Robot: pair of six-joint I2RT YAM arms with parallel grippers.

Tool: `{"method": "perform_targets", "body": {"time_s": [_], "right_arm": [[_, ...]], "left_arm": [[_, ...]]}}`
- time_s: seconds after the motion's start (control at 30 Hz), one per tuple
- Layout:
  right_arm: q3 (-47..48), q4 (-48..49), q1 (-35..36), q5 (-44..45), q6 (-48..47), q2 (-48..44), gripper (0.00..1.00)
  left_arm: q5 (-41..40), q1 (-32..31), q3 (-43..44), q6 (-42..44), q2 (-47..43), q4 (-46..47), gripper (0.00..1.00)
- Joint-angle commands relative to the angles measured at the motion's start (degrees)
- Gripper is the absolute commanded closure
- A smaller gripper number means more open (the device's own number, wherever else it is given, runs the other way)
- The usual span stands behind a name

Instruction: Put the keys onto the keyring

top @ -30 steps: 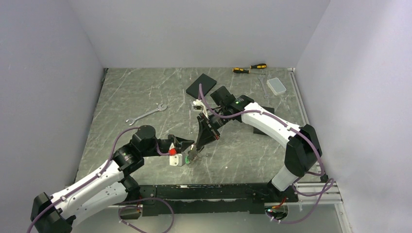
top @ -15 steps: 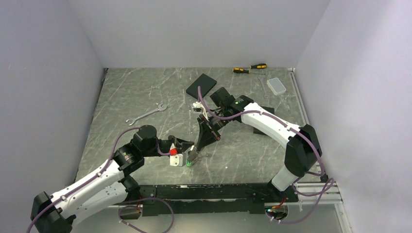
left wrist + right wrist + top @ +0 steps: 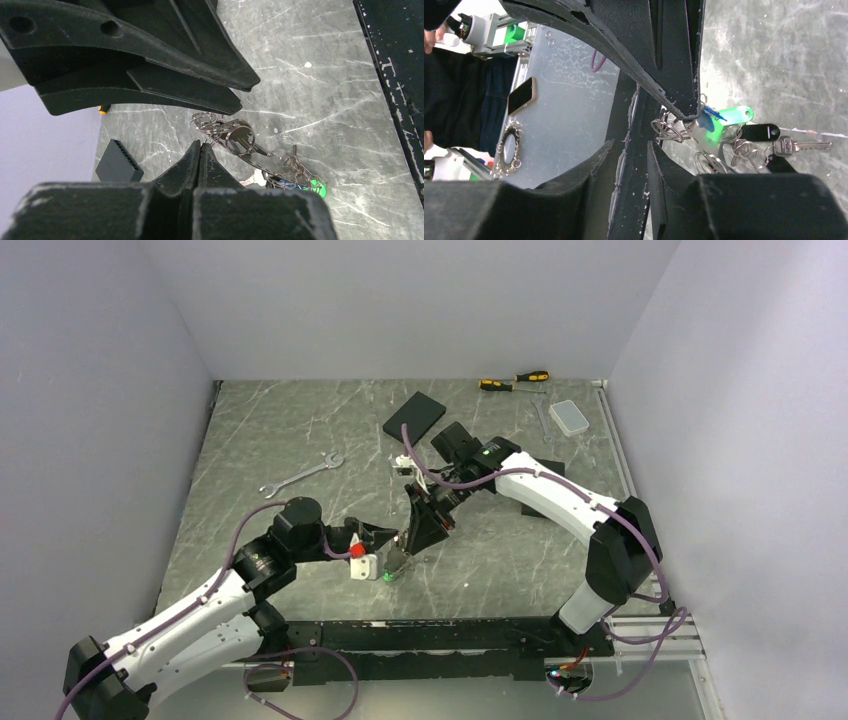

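My left gripper (image 3: 201,145) is shut, its tips pinching the thin wire of the keyring (image 3: 262,155), a long silver loop hanging down above the table. Several keys (image 3: 292,180) bunch at its low end, with a green tag (image 3: 316,187) and a blue one. My right gripper (image 3: 631,146) stands open right above the left one's fingers, with nothing between its own fingers (image 3: 654,160). Beyond them hang the green tag (image 3: 730,117), a black tag (image 3: 760,132) and a silver key (image 3: 796,146). From above, both grippers (image 3: 400,543) meet over the keys (image 3: 388,575).
A silver wrench (image 3: 300,475) lies to the left, and a flat black box (image 3: 414,415) sits behind. Two screwdrivers (image 3: 515,381) and a clear plastic box (image 3: 570,417) rest at the back right. The black front rail (image 3: 395,75) runs close by the keys.
My right gripper has opened and shifted slightly left. The left gripper stays shut on the keyring and has barely moved.
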Motion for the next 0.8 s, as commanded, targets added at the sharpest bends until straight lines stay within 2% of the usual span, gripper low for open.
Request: {"method": "perform_targets", "body": {"time_s": [0.0, 0.27, 0.33, 0.4, 0.7, 0.77], "right_arm": [[1.0, -1.1, 0.5, 1.2, -0.2, -0.8, 0.63], [0.2, 3.6, 0.6, 4.3, 4.2, -3.0, 0.6], [-1.0, 7.3, 0.5, 6.7, 7.1, -5.1, 0.6], [-4.5, 15.1, 0.2, 9.8, 12.4, -9.4, 0.59], [-14.2, 32.4, -0.2, 19.7, 27.2, -18.5, 0.58], [-16.7, 36.7, 0.1, 24.9, 31.7, -20.4, 0.58]], "left_arm": [[-0.8, 0.2, 3.3, -0.8, -1.1, 2.7, 1.0], [-1.2, 0.2, 3.4, -0.4, -1.1, 2.3, 1.0], [-1.5, 0.1, 3.4, -0.3, -1.1, 2.3, 1.0], [-1.9, 0.2, 3.4, -0.3, -1.1, 2.4, 1.0], [-6.3, 0.2, 4.3, -2.4, 0.5, 3.1, 1.0], [-8.4, 0.2, 5.1, -3.9, 1.7, 2.9, 1.0]]}}
